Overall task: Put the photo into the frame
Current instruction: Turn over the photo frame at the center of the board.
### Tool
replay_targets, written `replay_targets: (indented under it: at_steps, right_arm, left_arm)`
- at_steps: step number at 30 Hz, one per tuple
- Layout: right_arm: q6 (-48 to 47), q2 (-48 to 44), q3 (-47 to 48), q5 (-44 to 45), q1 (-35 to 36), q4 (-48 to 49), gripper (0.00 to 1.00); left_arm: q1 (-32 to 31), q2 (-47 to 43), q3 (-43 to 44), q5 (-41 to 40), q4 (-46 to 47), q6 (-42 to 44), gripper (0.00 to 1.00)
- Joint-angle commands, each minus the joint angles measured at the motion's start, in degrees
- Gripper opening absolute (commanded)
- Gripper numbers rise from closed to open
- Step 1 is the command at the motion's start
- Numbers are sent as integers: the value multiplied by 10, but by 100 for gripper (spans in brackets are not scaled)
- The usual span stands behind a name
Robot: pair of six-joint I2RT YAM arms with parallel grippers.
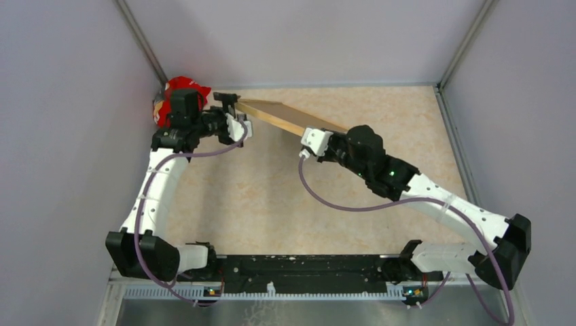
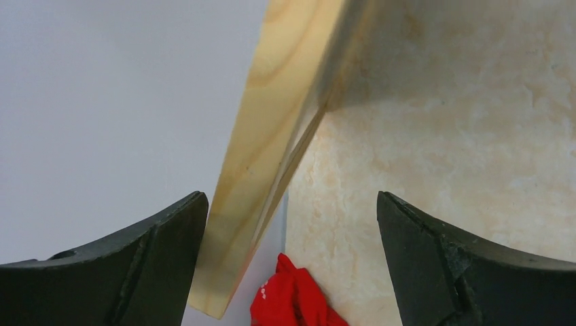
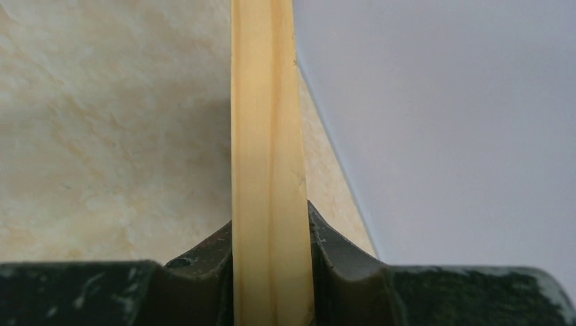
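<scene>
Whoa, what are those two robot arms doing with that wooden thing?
They are handling a light wooden picture frame near the back of the table. The right gripper is pinched shut on one end and holds the frame tilted on its edge. The left gripper is at the other end, jaws wide open on either side of the wood, not squeezing it. A crumpled red thing sits in the far left corner. The photo is not in sight.

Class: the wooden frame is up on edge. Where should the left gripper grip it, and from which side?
Grip the frame by its left-end rail, end-on, a finger on each face: it is tilted on edge, inside the open left gripper. The right gripper pinches it likewise.
</scene>
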Motion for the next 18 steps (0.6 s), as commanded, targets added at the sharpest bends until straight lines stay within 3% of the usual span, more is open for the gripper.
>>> replay_targets:
  at_steps: [1, 5, 11, 18]
  right_arm:
    - [161, 33, 148, -30, 0, -10, 0]
    - [274, 105, 314, -14, -5, -122, 0]
    - [394, 226, 552, -35, -49, -325, 0]
    - [552, 274, 577, -184, -203, -393, 0]
  left_arm:
    - [42, 32, 97, 69, 12, -165, 99]
    - [98, 72, 192, 129, 30, -302, 99]
    - [159, 75, 218, 183, 154, -537, 99]
    - [179, 88, 220, 183, 184, -648, 99]
